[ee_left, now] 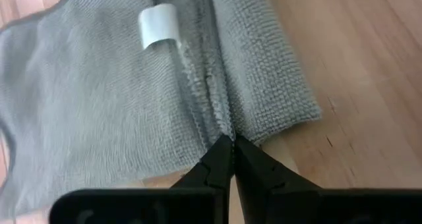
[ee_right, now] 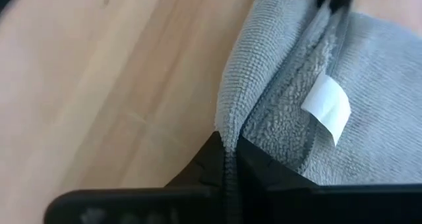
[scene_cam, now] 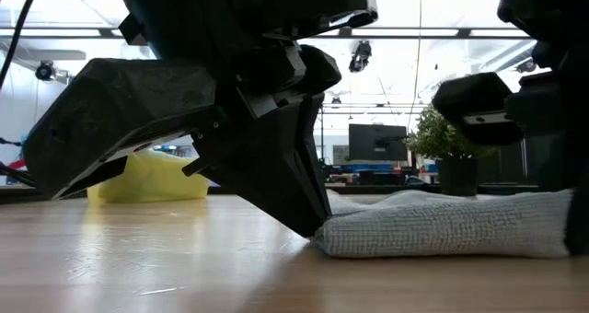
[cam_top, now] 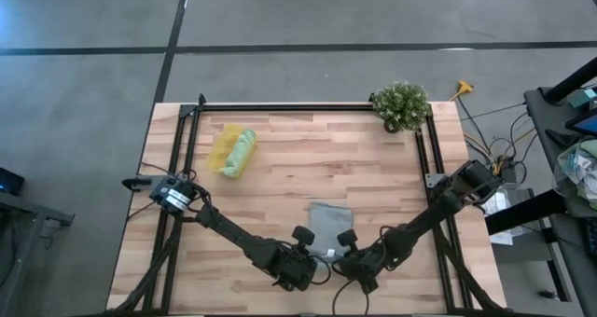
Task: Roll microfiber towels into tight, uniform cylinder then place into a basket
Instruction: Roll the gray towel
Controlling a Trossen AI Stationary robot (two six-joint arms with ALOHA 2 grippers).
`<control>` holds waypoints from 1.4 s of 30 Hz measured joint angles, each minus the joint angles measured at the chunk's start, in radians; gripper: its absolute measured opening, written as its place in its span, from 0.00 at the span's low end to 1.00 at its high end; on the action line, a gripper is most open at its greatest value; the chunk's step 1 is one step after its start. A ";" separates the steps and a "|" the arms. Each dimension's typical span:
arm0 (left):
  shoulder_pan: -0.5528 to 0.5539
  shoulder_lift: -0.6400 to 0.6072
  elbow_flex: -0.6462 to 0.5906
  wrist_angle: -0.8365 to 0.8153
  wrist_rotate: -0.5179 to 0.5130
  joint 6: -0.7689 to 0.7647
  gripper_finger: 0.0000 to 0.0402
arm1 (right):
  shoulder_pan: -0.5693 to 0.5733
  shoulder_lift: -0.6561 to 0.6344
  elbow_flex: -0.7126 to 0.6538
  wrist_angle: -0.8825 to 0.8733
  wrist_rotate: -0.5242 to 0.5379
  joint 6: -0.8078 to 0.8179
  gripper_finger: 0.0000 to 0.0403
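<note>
Both grippers' fingers (ee_left: 227,159) pinch grey towel (cam_top: 330,226) edge; basket (cam_top: 224,152) w/ green towel (cam_top: 242,153), plant (cam_top: 401,104) beyond.

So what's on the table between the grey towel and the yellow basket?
Nothing. In the high view, only bare wood table lies between the grey towel and the yellow basket, which already holds the green towel.

No writing, brand, number or sign can be read anywhere. The small white tag (ee_left: 159,25) sewn on the grey-blue microfiber towel (ee_left: 99,99), ahead of the left fingers (ee_left: 217,161) and also ahead of the right fingers (ee_right: 214,155), shows blank. The monitor (scene_cam: 377,142) in the room beyond the surface is dark.
</note>
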 joint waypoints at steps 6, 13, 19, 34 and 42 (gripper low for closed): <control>-0.023 -0.027 -0.001 -0.001 -0.026 0.078 0.02 | -0.033 -0.002 -0.001 0.033 -0.100 0.109 0.03; -0.045 -0.071 -0.004 -0.002 -0.066 0.071 0.16 | -0.042 -0.009 -0.004 0.067 -0.114 0.163 0.02; -0.048 -0.073 -0.005 -0.002 -0.066 0.070 0.26 | -0.041 -0.011 -0.011 0.110 -0.142 0.195 0.02; -0.079 -0.073 -0.010 0.216 -0.066 -0.063 0.28 | -0.067 -0.119 -0.191 0.359 -0.122 0.429 0.02; -0.059 -0.073 -0.010 0.225 -0.070 -0.028 0.28 | -0.094 -0.112 -0.300 0.512 -0.131 0.542 0.02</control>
